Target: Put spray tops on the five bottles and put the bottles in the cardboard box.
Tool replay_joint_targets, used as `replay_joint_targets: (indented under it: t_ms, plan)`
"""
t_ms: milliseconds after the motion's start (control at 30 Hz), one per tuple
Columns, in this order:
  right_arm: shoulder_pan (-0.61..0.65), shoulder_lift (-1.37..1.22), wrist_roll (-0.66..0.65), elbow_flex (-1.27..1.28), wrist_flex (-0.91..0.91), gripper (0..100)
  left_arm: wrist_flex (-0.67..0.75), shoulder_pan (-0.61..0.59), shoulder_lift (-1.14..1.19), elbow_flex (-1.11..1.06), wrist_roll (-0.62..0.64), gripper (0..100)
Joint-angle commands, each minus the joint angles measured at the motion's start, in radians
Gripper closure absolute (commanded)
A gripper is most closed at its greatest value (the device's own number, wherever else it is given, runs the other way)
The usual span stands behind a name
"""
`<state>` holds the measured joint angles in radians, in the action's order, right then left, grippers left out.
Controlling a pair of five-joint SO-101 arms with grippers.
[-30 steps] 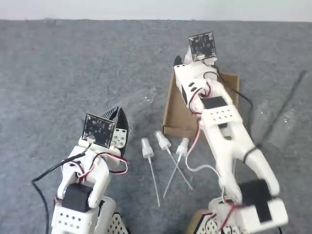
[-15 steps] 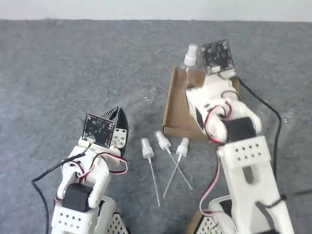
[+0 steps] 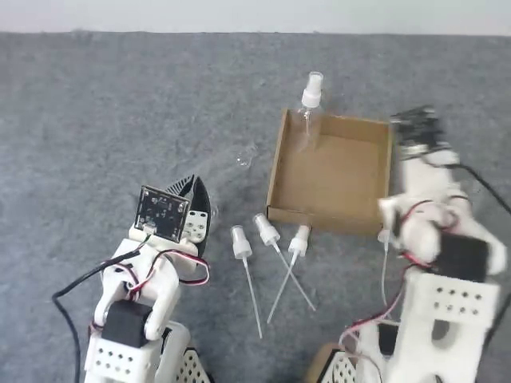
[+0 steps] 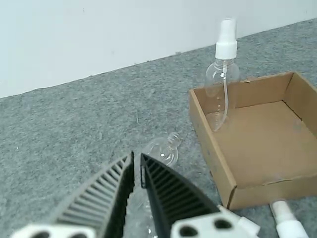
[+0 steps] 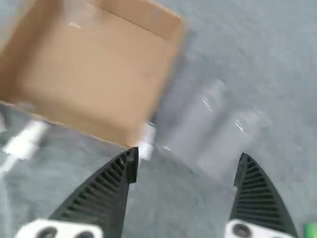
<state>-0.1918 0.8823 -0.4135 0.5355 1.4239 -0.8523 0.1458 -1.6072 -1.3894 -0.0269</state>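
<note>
The cardboard box (image 3: pixel 281 171) lies open at mid-table. A clear bottle with a white spray top (image 3: pixel 310 108) stands upright in its far left corner and also appears in the left wrist view (image 4: pixel 223 74). An uncapped clear bottle (image 3: pixel 246 155) lies on the carpet left of the box. Four loose spray tops (image 3: pixel 266 229) lie in front of the box. My left gripper (image 4: pixel 137 156) is shut and empty, near the lying bottle (image 4: pixel 162 148). My right gripper (image 5: pixel 188 154) is open to the right of the box (image 5: pixel 89 74), above blurred clear bottles (image 5: pixel 210 124).
The grey carpet runs to a white wall at the back. The left arm's base (image 3: pixel 136 319) sits at the front left and the right arm's body (image 3: pixel 439 271) at the front right. Open carpet stretches across the far left.
My right arm drew back from over the box to its right side, leaving the capped bottle standing in the far corner. The left arm has not moved.
</note>
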Motion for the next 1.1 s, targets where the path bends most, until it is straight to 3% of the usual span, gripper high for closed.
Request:
replay_joint_targets:
  t_ms: [0,200,367,533,933,1067]
  plan:
    - [-0.191,-0.105,-0.058,-0.044,-0.007,73.4,0.029,-0.005,0.018,0.004,-0.005,99]
    - [-0.344,-0.366,-0.055,-0.044,-0.170,73.4,0.029,-0.005,0.018,0.002,-0.005,99]
    - [-0.375,-0.572,-0.051,-0.046,-0.315,73.6,0.029,-0.005,0.018,0.002,-0.005,99]
    - [-0.384,-0.734,0.043,-0.052,-0.472,73.8,0.029,-0.005,0.018,0.002,-0.005,99]
    - [-0.390,-1.118,0.097,-0.259,-0.493,74.2,0.029,-0.005,0.018,0.002,-0.005,99]
    - [-0.415,-1.175,0.087,-0.292,-0.493,84.0,0.029,-0.005,0.026,0.002,-0.005,99]
